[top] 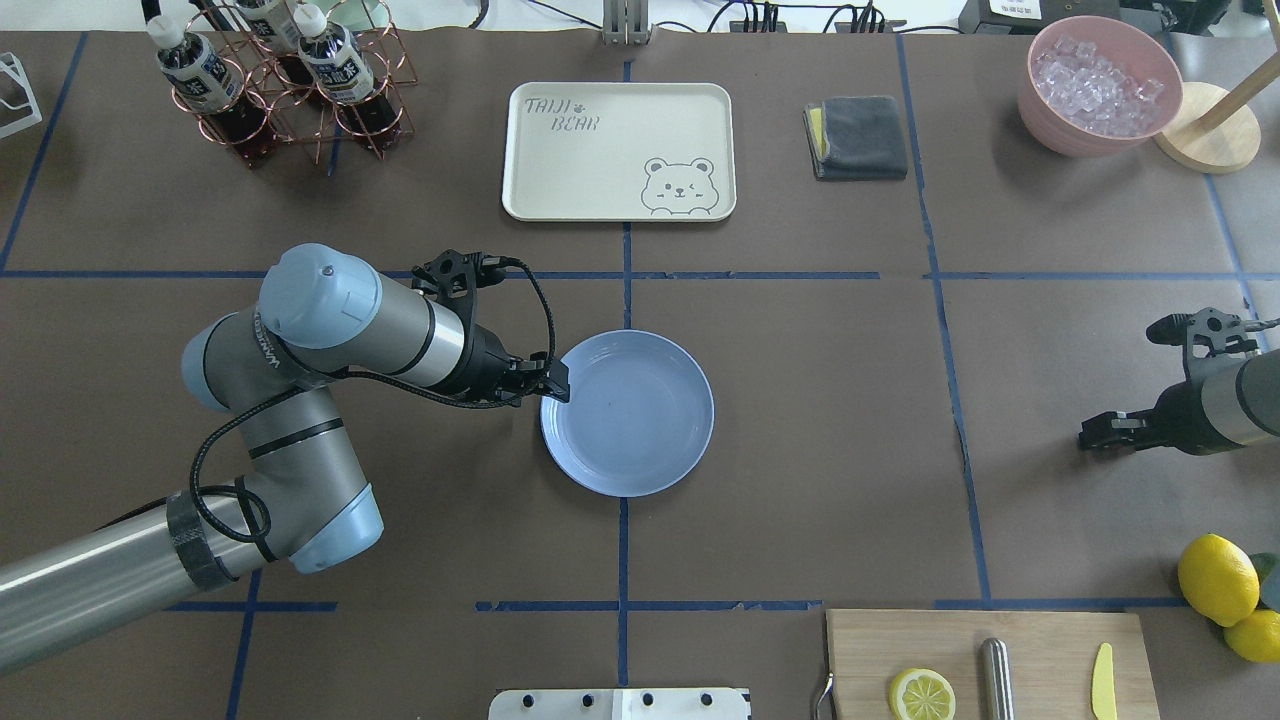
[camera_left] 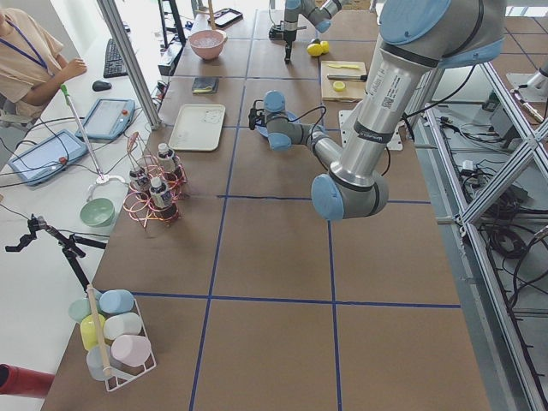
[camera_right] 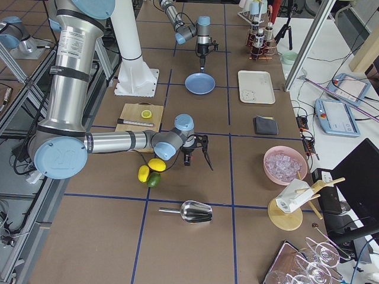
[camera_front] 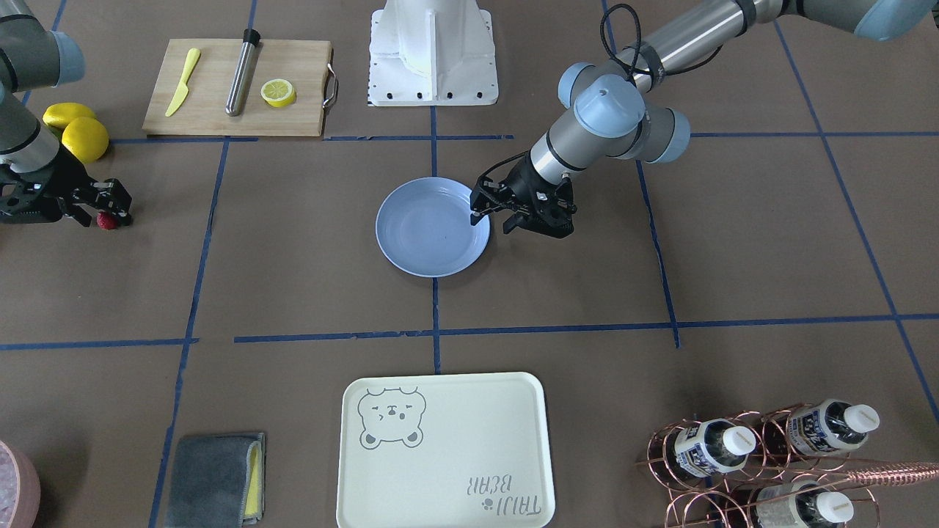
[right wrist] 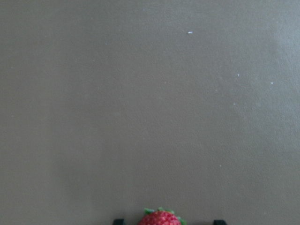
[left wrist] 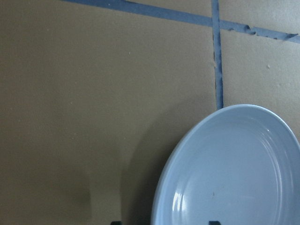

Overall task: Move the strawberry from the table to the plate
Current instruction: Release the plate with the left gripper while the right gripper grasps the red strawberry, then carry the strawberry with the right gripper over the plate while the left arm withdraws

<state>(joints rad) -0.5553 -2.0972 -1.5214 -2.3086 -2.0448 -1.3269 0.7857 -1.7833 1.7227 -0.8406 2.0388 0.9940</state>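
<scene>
While the strawberry (right wrist: 160,219) lies on the tabletop (camera_front: 308,220), well apart from the plate (camera_front: 425,242) on the robot's left of it, it is straddled by the widely spread jaws of the right gripper (camera_front: 107,213), with gaps seen on both sides. The left gripper (camera_front: 491,220) is positioned at the plate's rim, jaws likewise spread, nothing held.

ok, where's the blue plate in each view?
Front-facing: blue plate, centre.
Overhead: centre.
Exterior left: upper middle, partly hidden behind the left arm.
Exterior right: upper middle.
Left wrist: lower right, cropped.
Right wrist: not in it.
Landmark: bear-print tray, just across a tape line from it.
</scene>
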